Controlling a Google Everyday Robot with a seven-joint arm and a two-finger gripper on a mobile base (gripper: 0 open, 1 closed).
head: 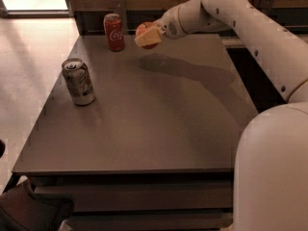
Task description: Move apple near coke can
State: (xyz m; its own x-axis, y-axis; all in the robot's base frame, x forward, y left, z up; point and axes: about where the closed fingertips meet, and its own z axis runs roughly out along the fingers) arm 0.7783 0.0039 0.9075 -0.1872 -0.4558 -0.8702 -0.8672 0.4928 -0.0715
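The red coke can [114, 32] stands upright at the far left corner of the dark table [159, 129]. My gripper [147, 36] is shut on the red-orange apple [144, 29] and holds it in the air above the table's far edge, a short way to the right of the coke can. The pale fingers [150, 37] cover the apple's front and lower side. The white arm reaches in from the right.
A silver-grey can [78, 81] with dark lettering stands upright near the table's left edge. A wooden wall runs behind the table. The pale floor lies to the left. The robot's white body [274, 172] fills the lower right.
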